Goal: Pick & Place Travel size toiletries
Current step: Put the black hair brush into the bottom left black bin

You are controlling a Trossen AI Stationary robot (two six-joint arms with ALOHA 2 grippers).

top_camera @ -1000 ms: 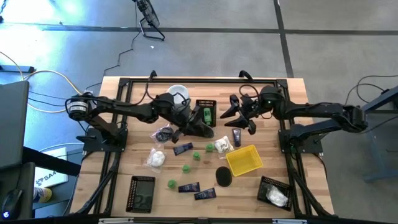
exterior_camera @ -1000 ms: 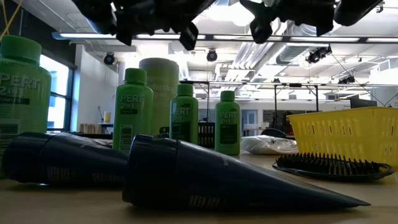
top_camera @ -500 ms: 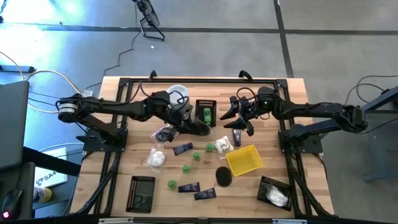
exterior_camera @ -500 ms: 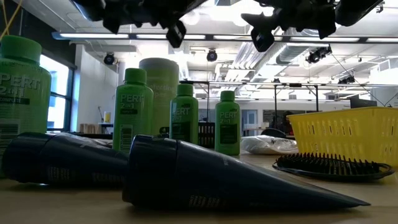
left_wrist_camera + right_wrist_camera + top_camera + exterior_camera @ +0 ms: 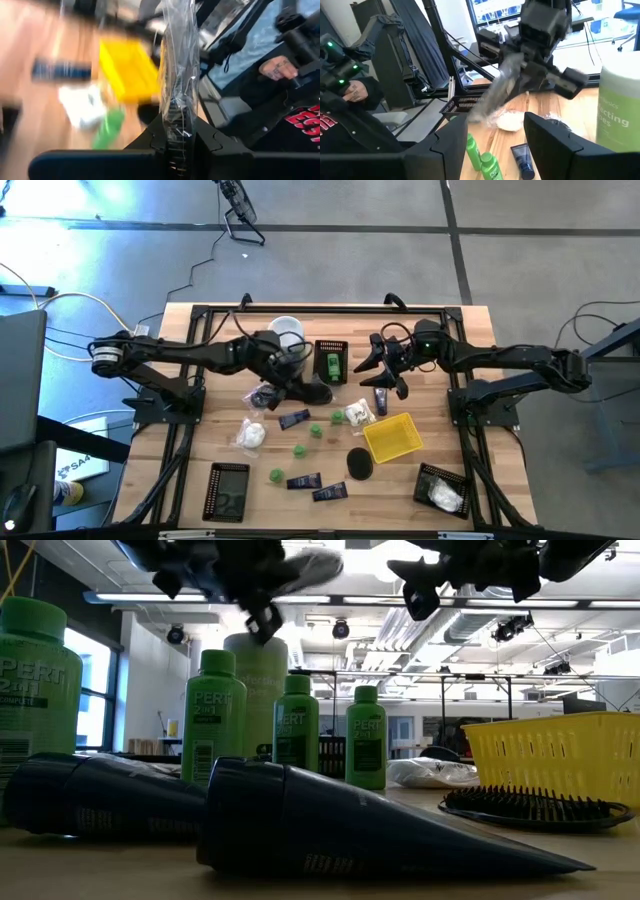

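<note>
The left gripper (image 5: 177, 135), clamped on 1 plastic-wrapped item (image 5: 178, 65), carries it clear of the table (image 5: 200, 435); the right gripper (image 5: 492, 145) waits, fingers apart.

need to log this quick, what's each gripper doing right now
Left gripper: shut on a clear crinkly plastic packet, lifted above the table.
Right gripper: open, holding nothing.

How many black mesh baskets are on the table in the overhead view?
3. One black basket sits top centre between the arms, one at the table's bottom left, one at the bottom right. The arms could hide another.
</note>
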